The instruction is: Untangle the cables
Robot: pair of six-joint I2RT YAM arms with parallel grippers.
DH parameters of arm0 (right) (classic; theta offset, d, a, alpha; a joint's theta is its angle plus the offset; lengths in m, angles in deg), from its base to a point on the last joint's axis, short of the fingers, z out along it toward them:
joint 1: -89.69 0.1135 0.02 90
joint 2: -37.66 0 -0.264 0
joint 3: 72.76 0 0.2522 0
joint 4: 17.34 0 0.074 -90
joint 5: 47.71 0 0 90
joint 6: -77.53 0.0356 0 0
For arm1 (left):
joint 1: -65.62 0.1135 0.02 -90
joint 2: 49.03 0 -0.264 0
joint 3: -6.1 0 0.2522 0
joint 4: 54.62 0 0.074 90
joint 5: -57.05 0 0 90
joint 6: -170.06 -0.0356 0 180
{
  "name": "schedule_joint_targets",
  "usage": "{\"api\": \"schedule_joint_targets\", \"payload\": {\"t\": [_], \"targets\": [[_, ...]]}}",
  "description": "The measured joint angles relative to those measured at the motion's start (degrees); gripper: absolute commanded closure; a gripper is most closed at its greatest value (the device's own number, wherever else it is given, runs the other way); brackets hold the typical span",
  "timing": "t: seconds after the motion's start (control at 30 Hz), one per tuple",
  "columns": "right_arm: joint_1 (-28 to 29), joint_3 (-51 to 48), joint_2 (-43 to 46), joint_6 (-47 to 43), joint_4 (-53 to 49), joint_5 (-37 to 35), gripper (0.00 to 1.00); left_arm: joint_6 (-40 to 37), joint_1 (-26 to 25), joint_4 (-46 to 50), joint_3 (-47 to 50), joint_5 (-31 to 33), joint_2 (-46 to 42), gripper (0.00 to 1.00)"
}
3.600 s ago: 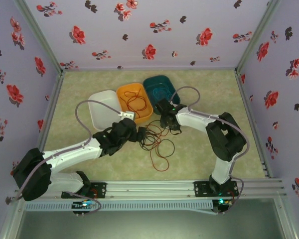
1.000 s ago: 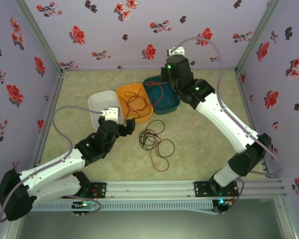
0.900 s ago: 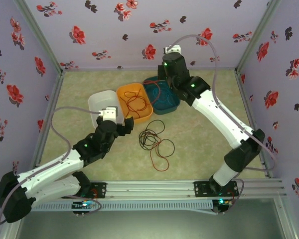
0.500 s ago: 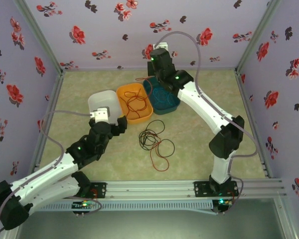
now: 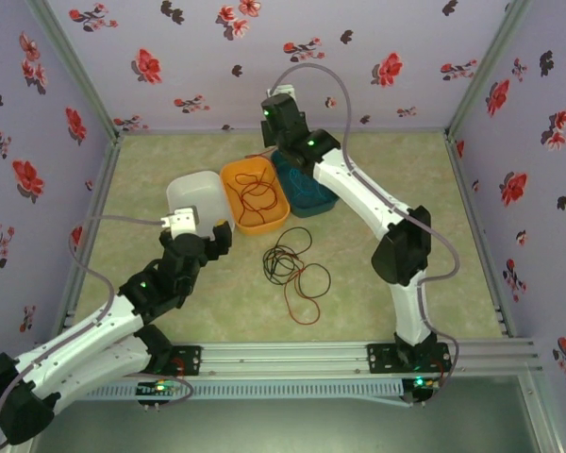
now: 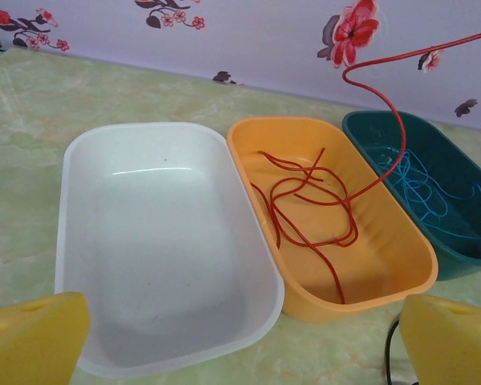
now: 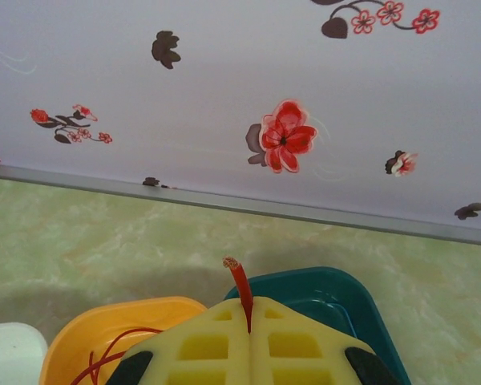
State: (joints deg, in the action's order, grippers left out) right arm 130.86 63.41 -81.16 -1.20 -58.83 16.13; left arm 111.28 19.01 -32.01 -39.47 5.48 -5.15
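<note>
Walled in matte lilac paper printed with red and dark flowers; floored by a table (image 5: 406,189) of mottled green-beige with a faint sheen.

Toward the back of it, three smooth, round-cornered oblong plastic tubs in a close row: a white bin (image 6: 64,200), bare inside; an orange bin (image 6: 401,265) holding loose curls of a thin red-orange cable (image 6: 305,200); a dark teal bin (image 6: 465,257) holding a fine blue-teal cable (image 6: 421,188) in scribbled loops.

In front of the bins, flat on the open table, a tangle of cables (image 5: 297,269): thin black rings overlapped by red-orange loops, with one long loop trailing toward the near edge.

On the left gripper (image 6: 240,353), jaws released and spread wide, matte yellow pads (image 6: 32,337) far apart, grasping nothing, poised by the near end of the white bin.

On the right gripper (image 7: 249,321), jaws clenched, yellow faces with rectangular recesses pressed flat together, pinching the red-orange cable just below its cut tip. Raised over the far ends of the orange and teal bins, close to the back wall, with the cable arcing down through the air into the orange bin.
</note>
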Motion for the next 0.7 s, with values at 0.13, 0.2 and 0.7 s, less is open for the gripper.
{"api": "schedule_joint_targets", "payload": {"t": [0.13,0.2,0.7], "targets": [[0.5,1.4,-2.0,-0.3,-2.1,0.3,1.0,0.2,0.3,0.1,0.1,0.1,0.0,0.0],[0.7,2.2,-2.8,-0.2,-3.1,0.7,1.0,0.2,0.5,0.1,0.1,0.1,0.0,0.0],[2.0,3.1,-6.3,0.9,-7.5,2.4,1.0,0.5,1.2,0.8,0.0,0.1,1.6,0.0]]}}
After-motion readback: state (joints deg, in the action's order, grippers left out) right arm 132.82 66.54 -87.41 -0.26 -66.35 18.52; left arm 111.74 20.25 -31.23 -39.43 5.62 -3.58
